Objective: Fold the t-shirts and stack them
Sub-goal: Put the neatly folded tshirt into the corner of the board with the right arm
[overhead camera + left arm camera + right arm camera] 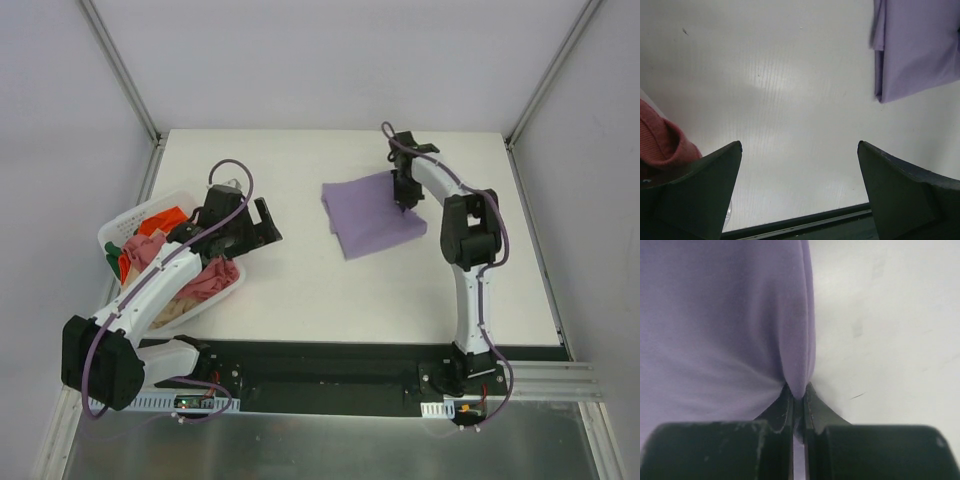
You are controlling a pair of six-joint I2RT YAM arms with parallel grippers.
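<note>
A folded lavender t-shirt [370, 217] lies on the white table right of centre. My right gripper [404, 205] is down on its right part, shut on a pinched fold of the lavender cloth [740, 315]. My left gripper [263, 222] is open and empty, held over the table beside the basket; its view shows bare table between the wide fingers [705, 190] and the lavender shirt [920, 45] at the top right. Salmon pink [210, 278] and orange-red [160, 220] shirts lie crumpled in the basket; pink cloth [660, 145] shows at the left wrist view's left edge.
The white plastic laundry basket [112, 232] stands at the table's left edge, under the left arm. Grey walls enclose the table on three sides. The black rail with the arm bases [330, 375] runs along the near edge.
</note>
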